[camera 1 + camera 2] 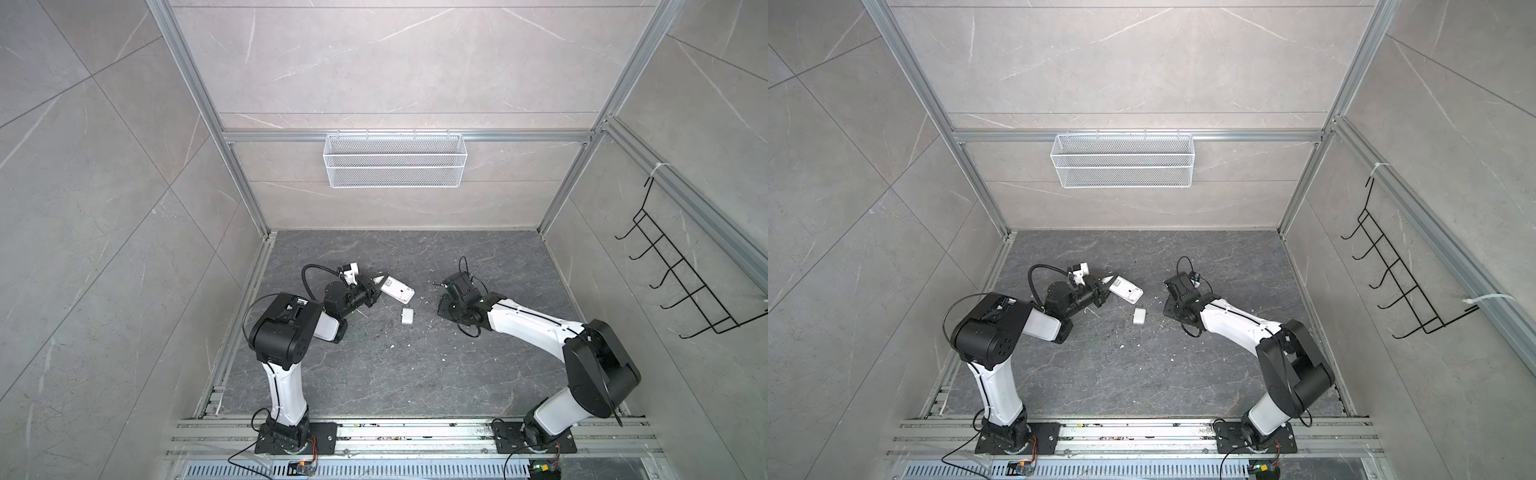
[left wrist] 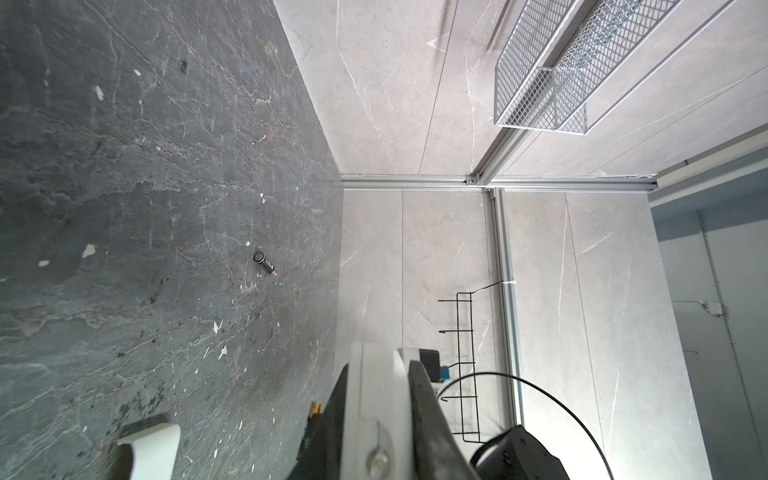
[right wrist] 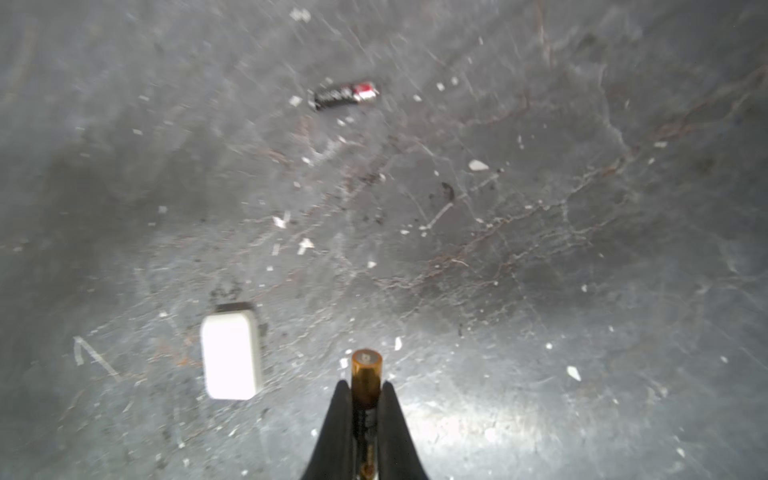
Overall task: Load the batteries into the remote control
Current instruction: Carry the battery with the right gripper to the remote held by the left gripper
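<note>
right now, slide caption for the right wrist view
Right gripper shut on one battery over the dark tabletop, white cover piece and second battery lying loose beyond.

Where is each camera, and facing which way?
Both top views: overhead behind the robot, looking down at the table; left arm and right arm show.
Left wrist: looks across the table toward the walls; left fingers clamp the remote control.
Right wrist: looks down at the table; right fingers pinch a battery.
Shared: both wrist views show the loose battery.

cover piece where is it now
In both top views the cover lies flat on the table near the middle, just nearer the bases than the remote.
</note>
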`<action>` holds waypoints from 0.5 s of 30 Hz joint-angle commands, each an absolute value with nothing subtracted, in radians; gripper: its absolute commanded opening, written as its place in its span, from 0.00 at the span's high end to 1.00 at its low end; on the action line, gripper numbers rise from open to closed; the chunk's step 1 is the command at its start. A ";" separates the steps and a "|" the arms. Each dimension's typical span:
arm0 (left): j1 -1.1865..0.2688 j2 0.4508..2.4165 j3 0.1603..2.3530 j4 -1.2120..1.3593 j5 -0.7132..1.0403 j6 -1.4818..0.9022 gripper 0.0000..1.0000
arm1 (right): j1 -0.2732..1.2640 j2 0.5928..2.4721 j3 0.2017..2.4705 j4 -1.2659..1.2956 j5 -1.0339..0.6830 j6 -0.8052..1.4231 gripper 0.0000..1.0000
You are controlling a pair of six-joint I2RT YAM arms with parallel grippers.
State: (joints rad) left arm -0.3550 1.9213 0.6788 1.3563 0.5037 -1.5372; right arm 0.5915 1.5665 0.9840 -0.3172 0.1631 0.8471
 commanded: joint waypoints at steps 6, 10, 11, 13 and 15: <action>-0.389 1.922 0.742 1.416 0.449 -1.513 0.93 | 0.676 1.490 1.146 -0.413 0.272 0.872 1.00; -0.402 1.918 0.763 1.416 0.448 -1.453 0.93 | 0.713 1.467 1.194 -0.425 0.322 0.873 1.00; -0.407 1.915 0.768 1.416 0.439 -1.441 0.93 | 0.719 1.465 1.205 -0.423 0.332 0.872 1.00; -0.415 1.916 0.778 1.416 0.418 -1.445 0.93 | 0.723 1.473 1.233 -0.424 0.348 0.873 1.00; -0.421 1.923 0.797 1.416 0.408 -1.461 0.92 | 0.725 1.490 1.262 -0.423 0.351 0.872 1.00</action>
